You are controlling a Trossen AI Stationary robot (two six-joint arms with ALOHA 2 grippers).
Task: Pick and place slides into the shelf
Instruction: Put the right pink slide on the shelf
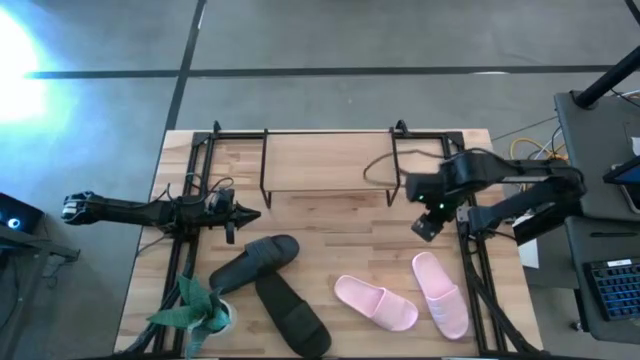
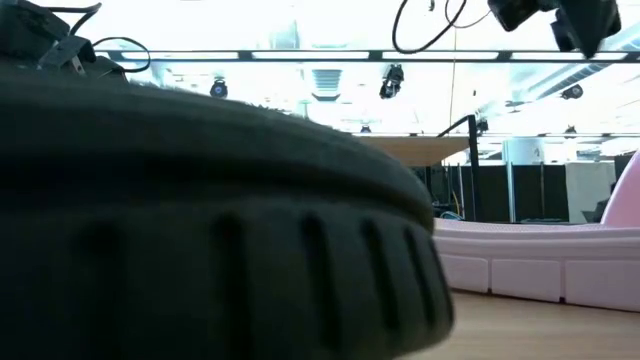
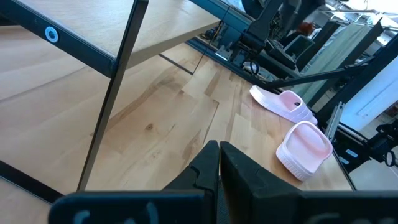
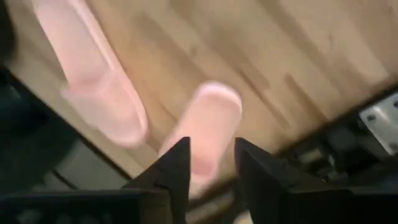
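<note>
The right gripper, fingers parted and empty, is hovering above the nearer pink slide, whose long axis is running toward the table's front edge; the left gripper is waiting pinched closed.

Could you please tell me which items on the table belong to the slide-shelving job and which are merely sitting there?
Job: pink slides, dark slides, shelf, right gripper open above a pink slide.
Bystanders: potted plant, left gripper, shut.
</note>
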